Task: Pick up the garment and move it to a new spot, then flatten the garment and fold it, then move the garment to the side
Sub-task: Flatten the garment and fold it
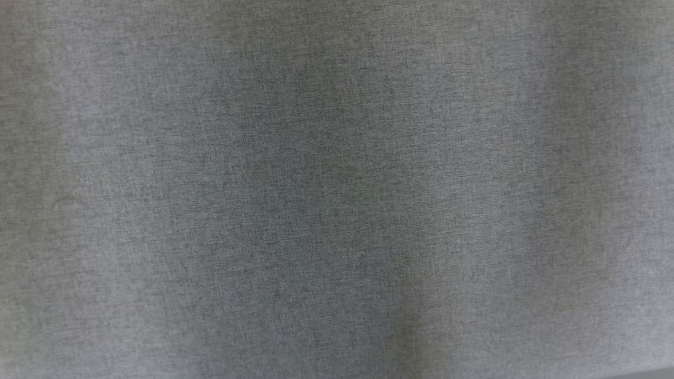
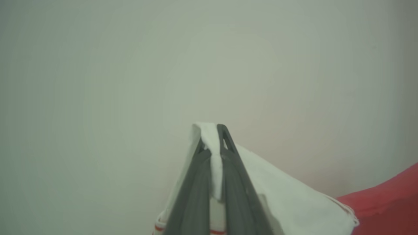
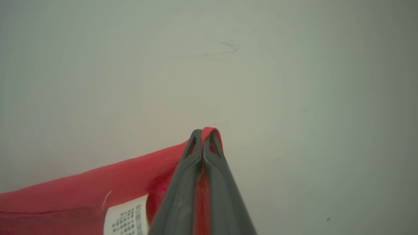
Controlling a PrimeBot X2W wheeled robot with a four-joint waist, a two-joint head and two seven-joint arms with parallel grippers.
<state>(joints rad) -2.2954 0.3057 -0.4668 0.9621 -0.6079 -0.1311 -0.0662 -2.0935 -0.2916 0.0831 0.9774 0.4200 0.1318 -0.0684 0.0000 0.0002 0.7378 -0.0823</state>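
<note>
The left tool [image 2: 212, 137] rises from the bottom middle of the left wrist view, its two dark fingers pressed together on a white fold of the garment [image 2: 287, 195]. A strip of that white cloth runs up between the fingers and curls over their tips. From there the white part slopes down to the lower right, where a plain white hem edges it. Beyond it, the red part [image 2: 385, 202] takes the lower right corner. Red-striped trim shows at the bottom edge, left of the fingers.

The right tool [image 3: 204, 137] stands at the bottom middle of its own view, fingers closed tight and pinching a red edge of the garment [image 3: 98, 189], which loops just over the tips. The red cloth stretches away to the lower left, with a white printed label [image 3: 125, 218] at the bottom edge beside the fingers.

Behind both tools lies a plain pale surface [image 3: 294, 98] with faint scuffs at upper centre.

The head view shows grey woven fabric [image 1: 337, 189] under soft shadow bands.
</note>
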